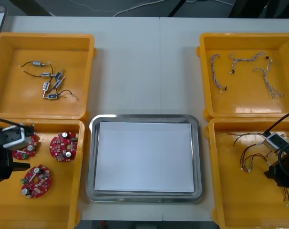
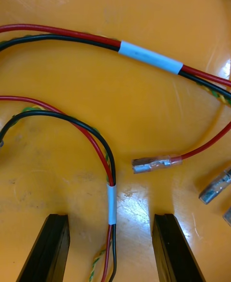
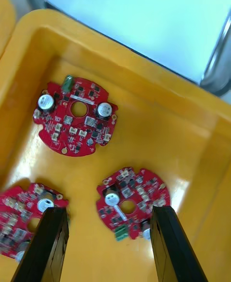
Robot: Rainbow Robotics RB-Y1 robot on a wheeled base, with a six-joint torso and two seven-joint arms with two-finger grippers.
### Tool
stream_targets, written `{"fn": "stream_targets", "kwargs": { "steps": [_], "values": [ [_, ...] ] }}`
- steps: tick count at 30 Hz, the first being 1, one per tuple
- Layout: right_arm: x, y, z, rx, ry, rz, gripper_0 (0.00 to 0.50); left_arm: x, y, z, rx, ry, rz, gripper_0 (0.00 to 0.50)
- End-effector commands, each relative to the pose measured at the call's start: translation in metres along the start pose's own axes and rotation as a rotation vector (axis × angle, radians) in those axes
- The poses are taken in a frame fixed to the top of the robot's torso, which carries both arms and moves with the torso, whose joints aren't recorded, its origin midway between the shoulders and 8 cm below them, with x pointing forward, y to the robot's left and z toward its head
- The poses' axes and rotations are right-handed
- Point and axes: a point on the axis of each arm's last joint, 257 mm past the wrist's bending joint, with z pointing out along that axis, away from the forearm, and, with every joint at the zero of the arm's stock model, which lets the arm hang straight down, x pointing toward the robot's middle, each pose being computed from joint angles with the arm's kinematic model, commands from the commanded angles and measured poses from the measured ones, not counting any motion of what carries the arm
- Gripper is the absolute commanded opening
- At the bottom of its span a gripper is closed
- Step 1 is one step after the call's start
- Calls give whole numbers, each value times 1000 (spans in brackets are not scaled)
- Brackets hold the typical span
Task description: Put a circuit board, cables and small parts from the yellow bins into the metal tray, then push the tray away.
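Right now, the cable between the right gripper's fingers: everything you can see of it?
The cable is a red and a black wire with a twisted yellow-green strand, bound by a white sleeve. It lies flat on the floor of the yellow bin, curving away from the right gripper, whose open fingers stand either side of it without touching it. Both ends run out of view.

The yellow bins point(image 1: 11, 90) hold red circuit boards point(image 1: 63, 146) and red-and-black cables point(image 2: 72, 35); the tray point(image 1: 144, 117) is silver-rimmed, white inside.
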Motion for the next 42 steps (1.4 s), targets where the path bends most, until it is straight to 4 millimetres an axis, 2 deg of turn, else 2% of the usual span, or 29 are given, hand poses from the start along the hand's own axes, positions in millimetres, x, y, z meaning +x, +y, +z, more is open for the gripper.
{"fn": "stream_targets", "kwargs": {
  "steps": [1, 6, 7, 8, 9, 10, 11, 14, 20, 28, 35, 42],
  "values": [
    [4, 12, 6, -14, 3, 44, 500, 11, -1, -11, 5, 66, 181, 500],
    [4, 13, 8, -13, 3, 49, 500, 22, 7, -18, -6, 91, 166, 500],
    [4, 13, 8, -15, 5, 52, 484, 27, 9, -19, -7, 96, 151, 500],
    [3, 14, 8, -16, 1, 53, 400, 30, 12, -19, -4, 98, 140, 500],
    [3, 15, 8, -17, 2, 53, 289, 34, 14, -20, 2, 103, 131, 500],
    [4, 14, 8, -16, 2, 54, 221, 36, 15, -20, 4, 104, 127, 500],
    [2, 15, 8, -17, 0, 56, 105, 40, 18, -20, 7, 109, 116, 500],
    [1, 14, 8, -16, -2, 58, 2, 49, 23, -20, 10, 119, 91, 500],
    [-5, 12, 7, -14, -13, 57, 0, 61, 32, -20, -10, 143, 73, 500],
    [-28, 2, -6, 0, -55, 34, 0, 72, 33, -13, -15, 174, 66, 500],
    [-36, -8, -37, 16, -46, 14, 0, 75, 32, 0, -30, 178, 92, 500],
    [-35, -14, -77, 42, -24, -1, 0, 80, 18, 19, -13, 180, 94, 500]
  ]
}}
